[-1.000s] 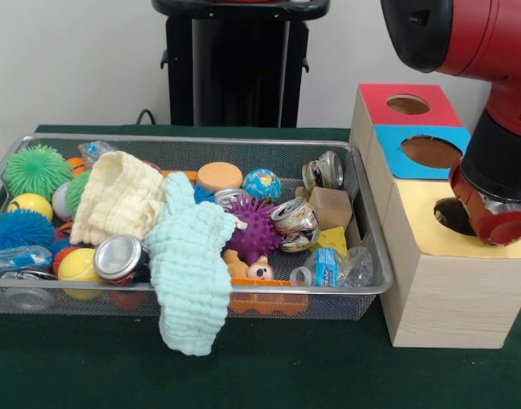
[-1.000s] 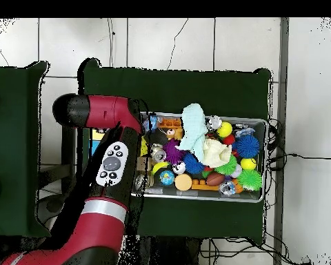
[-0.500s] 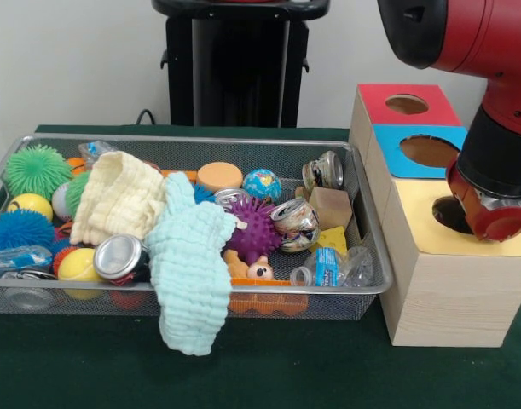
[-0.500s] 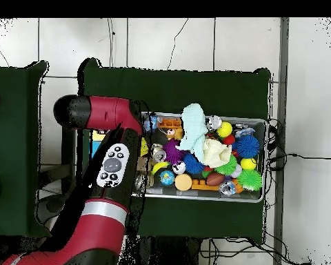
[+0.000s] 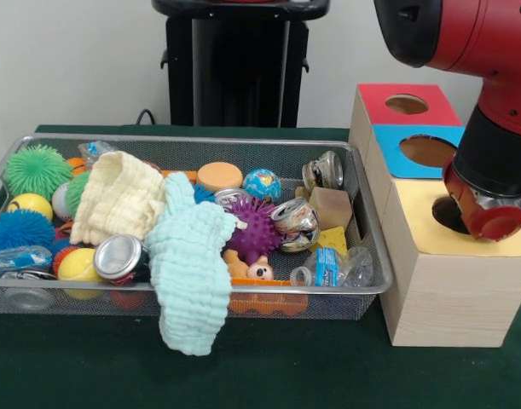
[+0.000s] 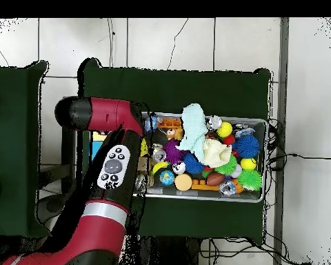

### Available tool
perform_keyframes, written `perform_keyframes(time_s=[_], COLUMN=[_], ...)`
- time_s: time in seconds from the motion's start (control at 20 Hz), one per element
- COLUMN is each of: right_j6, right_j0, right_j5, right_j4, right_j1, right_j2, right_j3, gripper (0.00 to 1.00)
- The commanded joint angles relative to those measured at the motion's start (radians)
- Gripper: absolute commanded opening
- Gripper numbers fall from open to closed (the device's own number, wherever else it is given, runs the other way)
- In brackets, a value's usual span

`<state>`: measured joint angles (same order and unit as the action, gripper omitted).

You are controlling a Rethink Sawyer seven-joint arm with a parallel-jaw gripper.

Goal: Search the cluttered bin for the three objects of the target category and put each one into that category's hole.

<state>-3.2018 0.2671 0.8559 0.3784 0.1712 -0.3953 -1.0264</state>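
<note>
Slightly up and to the left is where the red and black arm [image 5: 490, 162] is now found against the earlier front frame, while the bin's contents are unchanged. Its wrist end is held over the yellow hole [image 5: 452, 215] of the wooden box [image 5: 448, 281]; the gripper itself is hidden, so how far open it is, or whether anything is held, cannot be told. Beside it, 2 more holes are seen, blue [image 5: 427, 151] and red [image 5: 408, 105]. The mesh bin [image 5: 362, 256] is filled with clutter: crushed cans [image 5: 296, 220], a purple spiky ball [image 5: 253, 230], a yellow cloth [image 5: 119, 196] and a mint cloth [image 5: 190, 273] draped over the front rim.
</note>
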Motion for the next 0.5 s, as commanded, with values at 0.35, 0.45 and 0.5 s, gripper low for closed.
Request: perform_keyframes(time_s=[0.35, 0.45, 0.5], right_j6=[-0.055, -0.052, -0.049], right_j0=[-0.051, -0.052, -0.053], right_j5=[-0.107, -0.105, -0.102], right_j4=[0.008, 0.008, 0.008], right_j1=[-0.009, -0.004, -0.002], right_j2=[0.097, 0.098, 0.099], right_j3=[-0.075, -0.078, -0.079], gripper=[1.00, 1.00, 1.00])
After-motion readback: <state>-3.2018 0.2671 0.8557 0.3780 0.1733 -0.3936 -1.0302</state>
